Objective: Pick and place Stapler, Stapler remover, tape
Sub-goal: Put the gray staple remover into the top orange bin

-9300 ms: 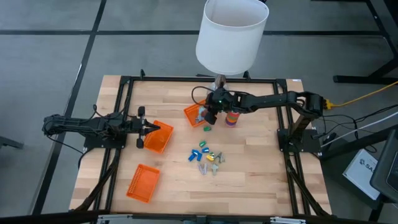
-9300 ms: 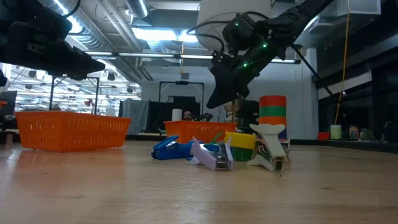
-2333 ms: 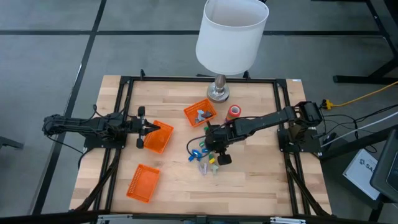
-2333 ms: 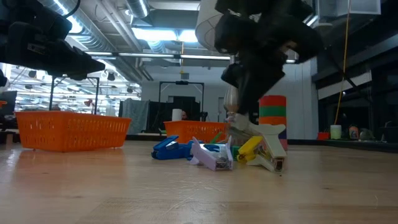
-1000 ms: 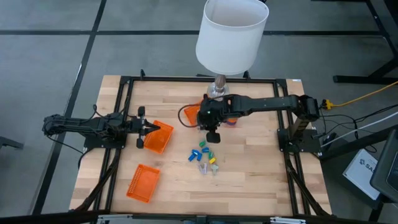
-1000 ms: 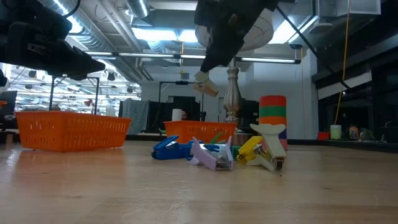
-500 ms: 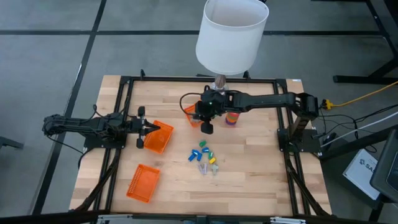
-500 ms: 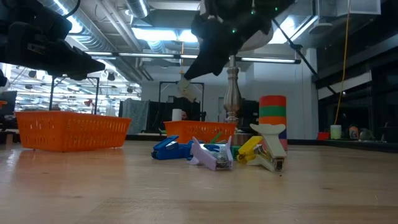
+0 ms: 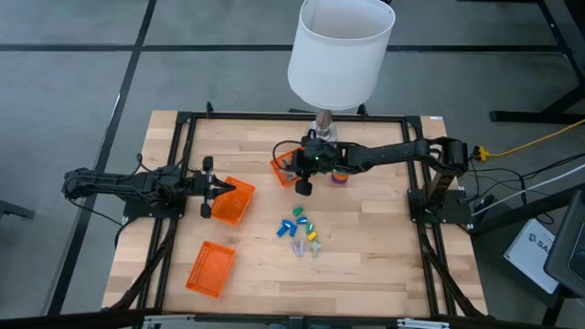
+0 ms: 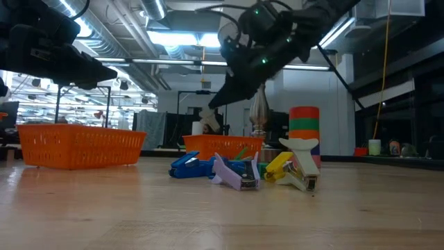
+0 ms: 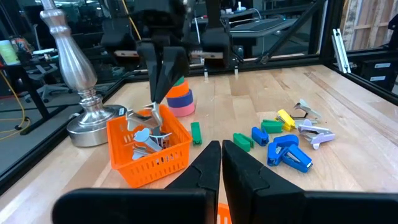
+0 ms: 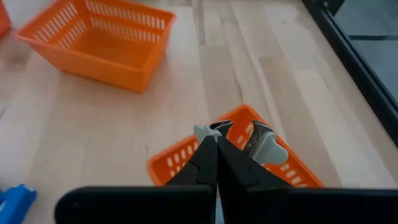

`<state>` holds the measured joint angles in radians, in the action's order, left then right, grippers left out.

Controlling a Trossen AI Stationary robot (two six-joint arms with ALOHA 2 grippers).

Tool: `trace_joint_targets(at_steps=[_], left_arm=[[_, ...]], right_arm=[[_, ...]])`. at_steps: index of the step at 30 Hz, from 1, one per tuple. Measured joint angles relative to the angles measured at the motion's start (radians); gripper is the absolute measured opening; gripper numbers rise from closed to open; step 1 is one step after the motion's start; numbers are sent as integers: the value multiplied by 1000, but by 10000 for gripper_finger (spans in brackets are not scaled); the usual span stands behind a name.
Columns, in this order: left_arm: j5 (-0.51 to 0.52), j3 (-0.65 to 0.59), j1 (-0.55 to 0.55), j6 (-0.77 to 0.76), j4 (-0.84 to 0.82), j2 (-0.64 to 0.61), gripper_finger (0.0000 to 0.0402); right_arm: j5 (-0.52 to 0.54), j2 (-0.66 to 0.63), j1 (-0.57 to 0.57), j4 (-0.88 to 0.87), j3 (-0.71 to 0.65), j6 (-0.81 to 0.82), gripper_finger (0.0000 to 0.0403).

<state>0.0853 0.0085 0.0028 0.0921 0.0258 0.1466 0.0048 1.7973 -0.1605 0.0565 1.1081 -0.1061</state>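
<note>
My right gripper (image 9: 303, 186) hangs over the small orange basket (image 9: 281, 169) near the lamp base, shut on a pale stapler remover (image 10: 208, 117). That basket holds more grey removers (image 12: 268, 147). The stack of tape rolls (image 9: 340, 174) stands upright on the table just right of the basket. A pile of small coloured staplers and removers (image 9: 301, 228) lies at the table's middle. My left gripper (image 9: 212, 189) waits shut at the left, by a larger orange basket (image 9: 231, 202). My right gripper pinches the stapler remover between its two fingertips; only the pale end (image 12: 201, 131) shows past them. The fingers slant down from the table's right side. The remover is clear of the table, just above the small basket's rim (image 10: 222, 141).
A white-shaded lamp (image 9: 339, 50) stands on its silver base at the far edge, behind the small basket. A third orange basket (image 9: 209, 268) lies near the front left. Bare wood lies along the near and right sides.
My right gripper has carried the stapler remover from above the pile toward the far edge and a little left, over the small basket. It has closed on the remover.
</note>
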Motion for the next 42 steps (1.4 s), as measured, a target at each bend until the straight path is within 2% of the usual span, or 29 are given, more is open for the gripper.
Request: trace_joint_targets(at_steps=[6,20,26,42], left_arm=[[0,0,0,0,0,0,10],[0,0,0,0,0,0,12],[0,0,0,0,0,0,11],[0,0,0,0,0,0,12]], right_arm=[[6,0,-3,55,-42,-4,3],[4,0,-3,57,-42,-1,76],[2,0,-3,57,-42,78,97],[-28,0,-3,56,-42,125,104]])
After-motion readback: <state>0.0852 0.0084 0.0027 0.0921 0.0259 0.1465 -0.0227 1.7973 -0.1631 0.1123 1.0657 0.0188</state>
